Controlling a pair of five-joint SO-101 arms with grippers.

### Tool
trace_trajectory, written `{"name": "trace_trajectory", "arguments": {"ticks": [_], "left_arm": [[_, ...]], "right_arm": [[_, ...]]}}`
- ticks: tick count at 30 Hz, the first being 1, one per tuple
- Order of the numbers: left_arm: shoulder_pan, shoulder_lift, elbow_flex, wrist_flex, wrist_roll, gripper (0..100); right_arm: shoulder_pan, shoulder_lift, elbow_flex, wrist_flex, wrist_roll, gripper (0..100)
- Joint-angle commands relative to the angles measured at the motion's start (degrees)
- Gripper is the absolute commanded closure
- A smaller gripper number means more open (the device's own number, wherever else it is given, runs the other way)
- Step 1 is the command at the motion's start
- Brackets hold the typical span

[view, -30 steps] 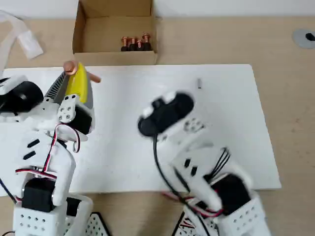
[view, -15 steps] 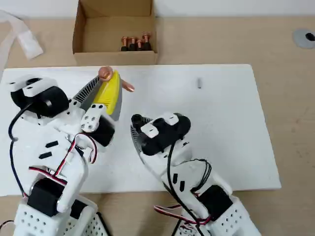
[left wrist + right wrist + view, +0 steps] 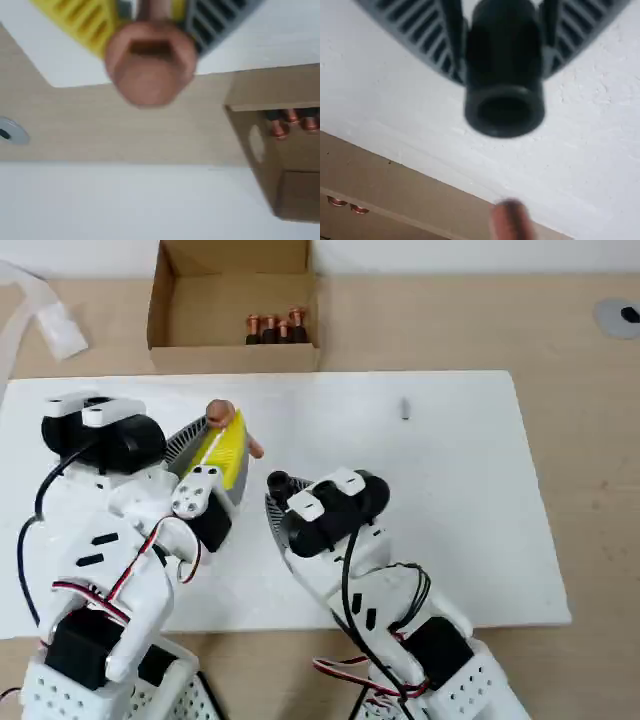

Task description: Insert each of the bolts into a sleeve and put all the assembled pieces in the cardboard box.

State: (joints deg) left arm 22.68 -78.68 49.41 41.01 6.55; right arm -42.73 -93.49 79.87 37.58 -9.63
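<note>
From above, my left hand (image 3: 212, 430) is over the white board (image 3: 460, 500) at about 9 o'clock, its yellow and grey fingers closed on a copper bolt (image 3: 220, 412). The bolt's head points toward 11 o'clock and its shank sticks out toward 4. My right hand (image 3: 277, 494) is near the middle of the board, gripping a black sleeve (image 3: 277, 481) at its tip. The bolt sits at 10 o'clock from the sleeve, near it but apart. The cardboard box (image 3: 156, 310) stands on the bench (image 3: 580, 420) at 11 o'clock, just past the board's far edge, with finished pieces (image 3: 278, 328) lined up inside against its near wall. A small grey bit (image 3: 405, 410) lies on the board at 1 o'clock, and a grey disc (image 3: 618, 315) is on the bench at 2.

From my left wrist, the bolt's shank (image 3: 150, 62) is clamped between my fingers, with the box (image 3: 270, 155) beyond.

From my right wrist, the sleeve's open end (image 3: 505, 107) faces outward between my grey fingers, held above the board.
</note>
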Motion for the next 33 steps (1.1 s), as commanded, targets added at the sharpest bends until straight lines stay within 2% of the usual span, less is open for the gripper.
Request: {"name": "trace_trajectory", "arguments": {"ticks": [1,4,25,33], "left_arm": [[4.22,-0.13,-3.96,0.79,-0.62,99],[5.80,-0.04,-4.48,1.23,-0.79,99],[5.71,-0.04,-2.37,1.32,-2.81,99],[5.89,-0.04,-2.37,4.48,-2.81,99]], "right_arm": [[-0.57,-1.10,-0.13,-1.76,-0.44,98.8],[-0.57,-1.27,-0.13,-1.76,-0.44,98.8],[-0.57,-1.27,-0.22,-1.76,-0.44,98.8],[-0.57,-1.27,-0.22,-1.76,-0.44,98.8]]}}
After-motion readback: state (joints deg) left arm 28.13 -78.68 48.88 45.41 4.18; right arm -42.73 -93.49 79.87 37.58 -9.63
